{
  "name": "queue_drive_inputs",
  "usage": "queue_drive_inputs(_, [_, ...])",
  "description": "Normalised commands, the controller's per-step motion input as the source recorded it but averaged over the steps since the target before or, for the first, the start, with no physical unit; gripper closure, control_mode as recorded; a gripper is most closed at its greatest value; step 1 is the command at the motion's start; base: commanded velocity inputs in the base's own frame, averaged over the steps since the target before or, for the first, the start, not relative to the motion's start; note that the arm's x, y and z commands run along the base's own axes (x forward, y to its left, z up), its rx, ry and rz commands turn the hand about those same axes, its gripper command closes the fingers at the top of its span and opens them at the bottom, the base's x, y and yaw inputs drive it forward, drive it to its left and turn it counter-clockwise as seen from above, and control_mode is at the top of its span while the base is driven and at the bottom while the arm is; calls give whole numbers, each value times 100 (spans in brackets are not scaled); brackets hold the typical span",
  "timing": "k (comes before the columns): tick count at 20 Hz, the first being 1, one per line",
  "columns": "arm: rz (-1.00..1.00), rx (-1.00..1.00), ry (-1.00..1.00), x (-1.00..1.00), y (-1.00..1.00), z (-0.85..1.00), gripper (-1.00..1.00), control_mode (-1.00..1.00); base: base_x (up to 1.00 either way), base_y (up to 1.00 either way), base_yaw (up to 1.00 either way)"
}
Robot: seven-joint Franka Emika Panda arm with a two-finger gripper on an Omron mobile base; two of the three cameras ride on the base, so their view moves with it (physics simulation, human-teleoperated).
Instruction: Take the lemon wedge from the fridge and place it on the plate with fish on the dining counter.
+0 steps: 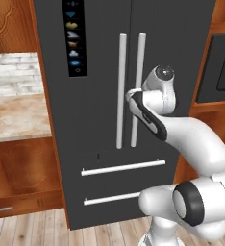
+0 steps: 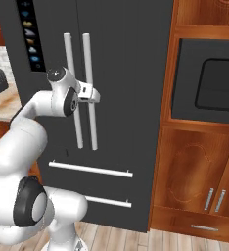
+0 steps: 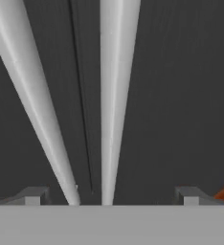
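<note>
Steel bar handle (image 3: pixel 116 95) of fridge (image 1: pixel 100 120) looked rigid, slick; right door likely heavy. Gripper (image 3: pixel 111 198) spread wide around bar; grab mid-length.

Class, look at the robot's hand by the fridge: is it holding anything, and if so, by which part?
Nothing is held. The hand is open in front of the closed fridge, both door handles between its fingertips, not gripped.

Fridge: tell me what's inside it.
Nothing inside can be seen: both doors of the fridge are shut, as are the two drawers below. The open hand sits at the two silver bar handles, gripping neither.
</note>
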Motion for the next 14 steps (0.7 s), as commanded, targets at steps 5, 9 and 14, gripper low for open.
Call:
queue_drive_inputs(5, [5, 0, -4, 21, -19, -7, -100, -100, 0, 0, 0])
queue_drive_inputs(9, [6, 1, 0, 38, -27, -4, -100, -100, 0, 0, 0])
queue_drive_inputs(14, [0, 0, 0, 54, 0, -5, -100, -100, 0, 0, 0])
